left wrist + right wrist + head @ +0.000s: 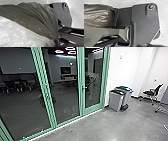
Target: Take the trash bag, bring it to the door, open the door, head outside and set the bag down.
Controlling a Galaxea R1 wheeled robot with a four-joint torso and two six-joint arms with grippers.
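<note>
Step in hand (judged): carry to the door [93,79]. The bag [37,16] was on your side of the door, above the base plate [144,21], its folds drawn together toward one point in the left wrist view. Whether either gripper was apart or clamped on it, you could not tell. The door appeared closed, its handle [84,87] at the edge nearest the glass wall [63,97]. The next move called for you to approach square to the door while keeping the bag clear. Bins [116,100] stood just right of the door and could obstruct you; a chair [151,93] stood farther right.
</note>
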